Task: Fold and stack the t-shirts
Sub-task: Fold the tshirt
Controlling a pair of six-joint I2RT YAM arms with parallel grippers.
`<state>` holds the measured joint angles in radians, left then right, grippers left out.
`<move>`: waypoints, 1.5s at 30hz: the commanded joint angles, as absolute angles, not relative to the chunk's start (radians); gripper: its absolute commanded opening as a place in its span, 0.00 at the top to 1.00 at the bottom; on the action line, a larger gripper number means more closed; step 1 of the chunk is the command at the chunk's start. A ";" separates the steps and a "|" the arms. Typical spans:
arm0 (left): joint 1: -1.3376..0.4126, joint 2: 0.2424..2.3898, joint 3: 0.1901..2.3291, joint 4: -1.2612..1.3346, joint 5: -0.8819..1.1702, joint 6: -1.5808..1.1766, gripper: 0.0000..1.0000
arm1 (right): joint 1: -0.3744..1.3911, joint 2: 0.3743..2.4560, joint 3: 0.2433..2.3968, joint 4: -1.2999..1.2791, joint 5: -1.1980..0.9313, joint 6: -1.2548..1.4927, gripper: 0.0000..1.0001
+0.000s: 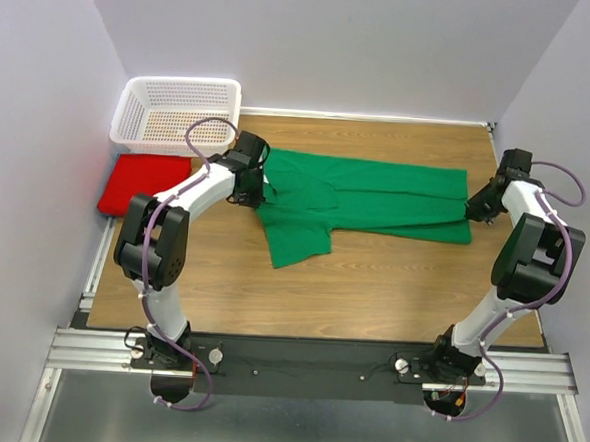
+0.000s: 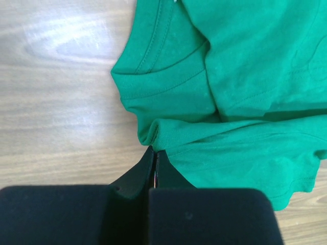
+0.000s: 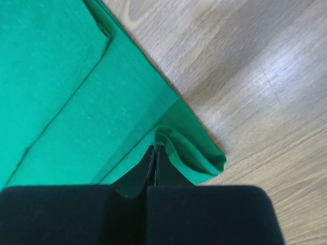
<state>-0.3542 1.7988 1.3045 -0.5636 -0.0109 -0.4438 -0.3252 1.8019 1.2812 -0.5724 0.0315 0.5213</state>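
Observation:
A green t-shirt [image 1: 377, 196] lies across the middle of the wooden table, folded lengthwise, with one sleeve [image 1: 299, 241] sticking out toward the front. My left gripper [image 1: 253, 185] is at its collar end. In the left wrist view the left gripper [image 2: 154, 151] is shut, with a bunched fold of the green t-shirt [image 2: 245, 76] pinched at its tips beside the collar [image 2: 153, 66]. My right gripper [image 1: 476, 206] is at the hem end. In the right wrist view the right gripper [image 3: 155, 148] is shut on a raised pucker of the hem corner [image 3: 196, 153]. A red t-shirt [image 1: 145, 184] lies folded at the far left.
A white perforated basket [image 1: 176, 114] stands at the back left corner, just behind the red t-shirt. Grey walls close in the table on the left, back and right. Bare wood [image 1: 371, 286] shows in front of the green t-shirt.

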 commanded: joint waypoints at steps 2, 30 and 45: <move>-0.337 1.819 1.364 -0.566 -0.018 -0.420 1.00 | -0.322 1.842 1.344 -0.586 0.069 0.494 0.99; -0.302 1.990 1.493 -0.535 -0.048 -0.417 1.00 | -0.296 2.026 1.476 -0.554 0.086 0.483 0.99; -0.304 1.919 1.499 -0.508 -0.064 -0.414 0.98 | -0.296 1.907 1.425 -0.545 0.238 0.529 0.99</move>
<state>-0.3134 1.9774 1.4792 -0.5175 -0.0193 -0.4271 -0.2935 1.9854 1.4384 -0.5701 0.1074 0.5076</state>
